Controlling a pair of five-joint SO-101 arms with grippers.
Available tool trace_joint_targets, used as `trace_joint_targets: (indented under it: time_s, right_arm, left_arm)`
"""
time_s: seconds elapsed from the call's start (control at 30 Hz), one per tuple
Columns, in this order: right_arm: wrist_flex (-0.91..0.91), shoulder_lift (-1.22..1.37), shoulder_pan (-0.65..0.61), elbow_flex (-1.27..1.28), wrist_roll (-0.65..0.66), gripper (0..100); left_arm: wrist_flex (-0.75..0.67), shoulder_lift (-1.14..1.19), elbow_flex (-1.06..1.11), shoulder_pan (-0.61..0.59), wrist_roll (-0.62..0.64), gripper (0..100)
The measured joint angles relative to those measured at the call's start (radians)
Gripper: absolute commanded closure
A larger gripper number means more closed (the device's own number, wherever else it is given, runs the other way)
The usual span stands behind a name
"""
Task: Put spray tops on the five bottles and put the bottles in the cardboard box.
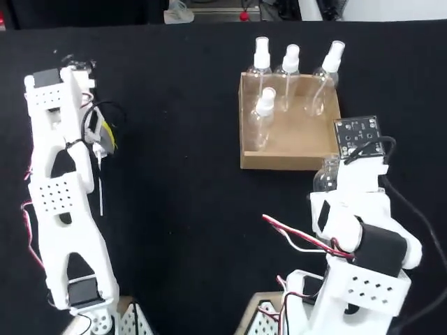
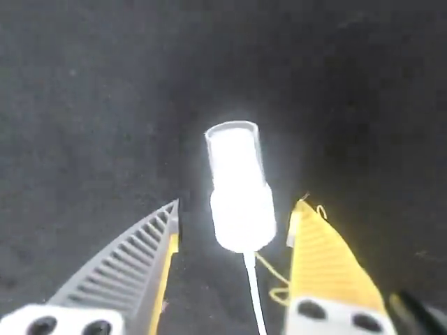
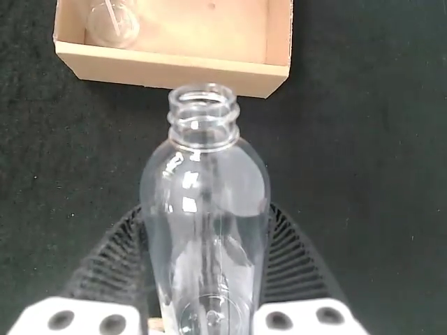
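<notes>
the right gripper (image 3: 206, 218) is clenched around the belly of the uncapped bottle (image 3: 204, 188), close to that arm's base. its open neck points towards the cardboard box (image 3: 167, 68), most likely so a top can be fed in from the front. out over the black table cloth (image 1: 181, 174), the left gripper (image 2: 236, 209) is lowered round the last spray top (image 2: 239, 192). the jaws stand apart on either side of it, with a sliver of dark cloth showing on each side, so it looks straddled rather than pinched. the dip tube (image 1: 101, 188) trails back towards the arm, which suits a grasp on the head alone.

farthest off, the box sits with four capped bottles: one at the front left (image 1: 263, 115) and three along the back wall (image 1: 288, 73). the front right corner of the box looks free, and it lies just beyond the held bottle.

the two arms are well apart, with open cloth between them for the meeting. the box's near wall (image 1: 279, 159) is the one edge to lift over.
</notes>
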Motion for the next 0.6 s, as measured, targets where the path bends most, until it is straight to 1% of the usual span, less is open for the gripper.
trace_joint_targets:
  time_s: [0.07,0.1,0.2,0.23,0.33,0.6]
  right_arm:
    - [0.0,0.0,0.0,0.0,0.0,98.7]
    - [0.0,0.0,0.0,0.0,0.0,98.7]
    - [0.0,0.0,0.0,0.0,0.0,98.7]
    - [0.0,0.0,0.0,0.0,0.0,98.7]
    - [0.0,0.0,0.0,0.0,0.0,98.7]
    - [0.0,0.0,0.0,0.0,0.0,98.7]
  left_arm:
    - [0.0,0.025,0.0,0.002,0.0,77]
    - [0.0,0.028,-0.002,0.002,0.0,80]
    - [0.002,0.028,-0.002,0.002,-0.003,95]
    - [0.003,0.028,-0.002,0.005,-0.003,98]
    - [0.008,0.029,-0.011,0.009,-0.003,93]
    - [0.008,0.029,-0.012,0.008,-0.003,93]
